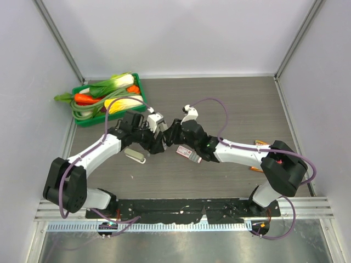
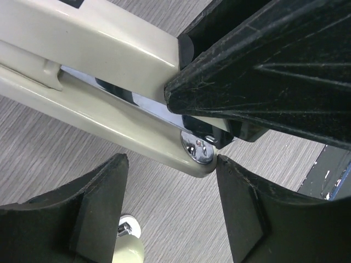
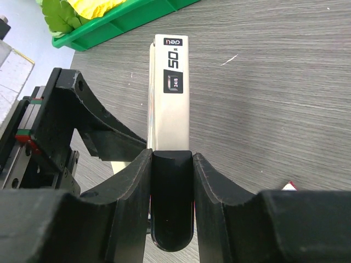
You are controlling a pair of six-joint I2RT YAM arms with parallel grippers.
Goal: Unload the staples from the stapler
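Stapler apparently well inside table edges

Green vegetable tray, pink-white box, table

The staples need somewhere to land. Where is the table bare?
Bare: the grey wood-grain table beyond both arms, right of the green vegetable tray, and the near strip between the arm bases. Crowded: the centre, around the slim silver-grey stapler, beige stapler-like thing and pink-and-white box.
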